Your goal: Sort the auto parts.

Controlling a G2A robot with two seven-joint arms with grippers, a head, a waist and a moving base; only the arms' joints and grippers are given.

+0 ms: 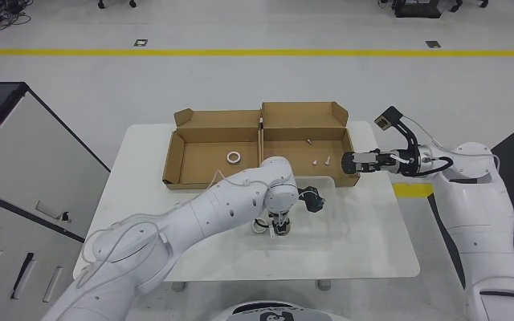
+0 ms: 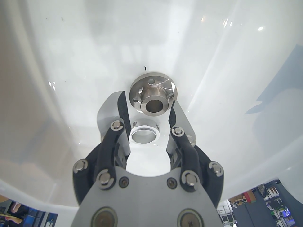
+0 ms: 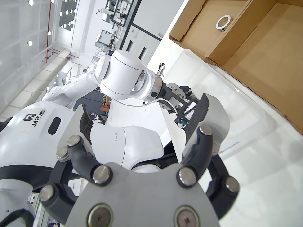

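Observation:
A silver flanged hub (image 2: 153, 95) stands on its flange on the floor of a clear tray (image 2: 94, 48). My left gripper (image 2: 148, 106) is open low over it, one pad on each side of the hub with a small gap showing. A silver ring collar (image 2: 143, 135) lies flat between the fingers, closer to the palm. From above, the left gripper (image 1: 279, 225) is at the table's middle with the ring collar (image 1: 259, 226) beside it. My right gripper (image 3: 142, 116) is open and holds nothing. It hovers by the near right corner of the right cardboard box (image 1: 347, 160).
Two open cardboard boxes stand side by side at the back of the table. The left box (image 1: 181, 164) holds a silver ring (image 1: 234, 156). The right box (image 1: 337, 136) holds small metal parts (image 1: 316, 160). The clear tray (image 1: 300, 217) spans the table's middle.

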